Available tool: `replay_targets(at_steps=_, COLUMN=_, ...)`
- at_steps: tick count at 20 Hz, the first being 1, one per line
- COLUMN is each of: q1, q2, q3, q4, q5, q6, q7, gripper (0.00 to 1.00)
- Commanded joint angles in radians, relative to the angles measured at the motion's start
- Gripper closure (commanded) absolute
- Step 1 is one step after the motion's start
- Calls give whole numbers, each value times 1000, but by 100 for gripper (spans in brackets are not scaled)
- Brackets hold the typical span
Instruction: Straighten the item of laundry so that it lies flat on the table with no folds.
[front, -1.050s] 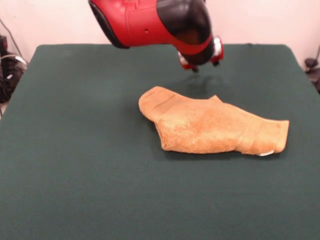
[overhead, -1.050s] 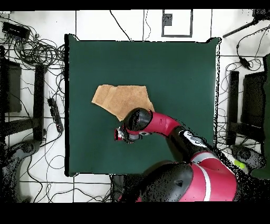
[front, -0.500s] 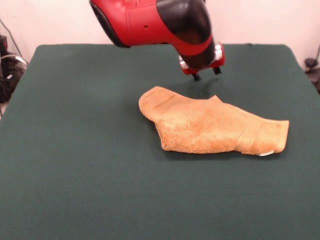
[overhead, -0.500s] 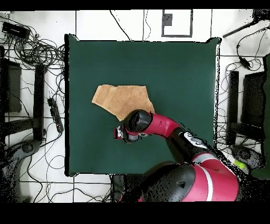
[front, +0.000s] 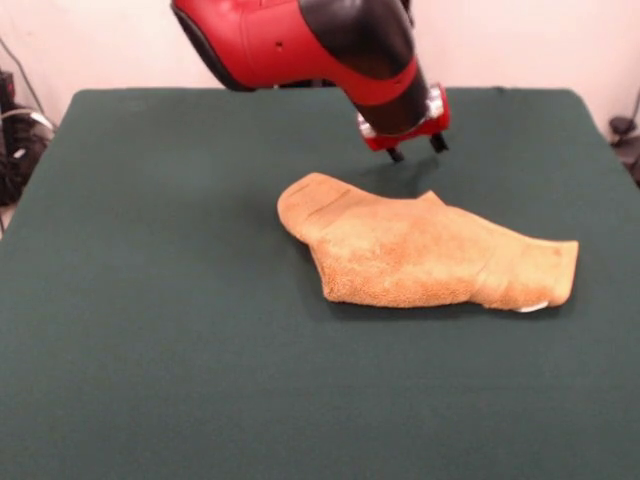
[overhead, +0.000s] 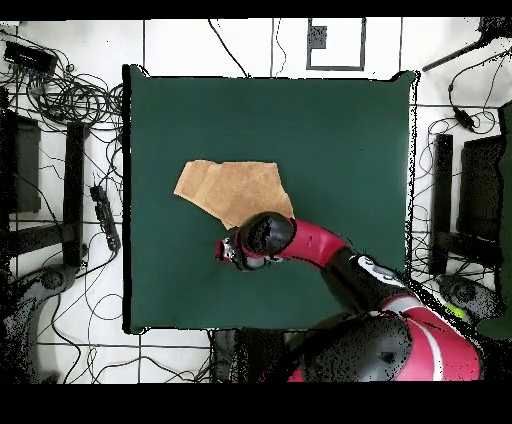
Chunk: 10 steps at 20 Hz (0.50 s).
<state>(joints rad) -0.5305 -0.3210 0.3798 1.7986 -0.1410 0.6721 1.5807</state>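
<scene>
The item of laundry (front: 420, 255), a golden-orange terry towel, lies folded over on itself a little right of the middle of the green table (front: 150, 250). A ribbed band crosses its right end, and a small white tag (front: 533, 306) pokes out at the lower right corner. My gripper (front: 416, 150) hangs just behind the towel's far edge, a little above the cloth, open with nothing between its two dark fingertips. In the overhead view the gripper (overhead: 230, 252) sits just below the towel (overhead: 235, 190), and the arm covers the towel's lower right corner. The table (overhead: 340, 140) extends far around both.
Cables and black equipment (overhead: 60, 110) crowd the floor along the table's left side in the overhead view. More gear (overhead: 470, 190) stands on the floor at the right. A dark object (front: 625, 135) sits past the table's right edge in the front view.
The gripper has shifted a little over the table behind the towel, most of it in the first half second. The towel has not moved.
</scene>
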Motion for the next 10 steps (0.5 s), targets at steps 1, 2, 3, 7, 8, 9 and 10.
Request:
replay_targets(at_steps=1, q1=-39, q2=86, q3=321, q4=-111, q5=-14, q6=-589, q7=51, gripper=0)
replay_targets(at_steps=2, q1=-68, q2=103, q3=355, q4=-102, q5=-36, q6=-610, q7=33, gripper=0)
replay_targets(at_steps=3, q1=-84, q2=113, q3=376, q4=-96, q5=-54, q6=-627, q7=25, gripper=0)
replay_targets(at_steps=7, q1=-94, q2=102, q3=391, q4=-92, q5=-121, q6=-659, q7=53, gripper=0)
replay_targets(at_steps=8, q1=-95, q2=98, q3=394, q4=-94, q5=-131, q6=-648, q7=57, gripper=0)
replay_targets(at_steps=9, q1=-96, q2=94, q3=397, q4=-95, q5=-135, q6=-631, q7=64, gripper=0)
replay_targets(at_steps=10, q1=-95, q2=90, q3=399, q4=-96, q5=-137, q6=-618, q7=69, gripper=0)
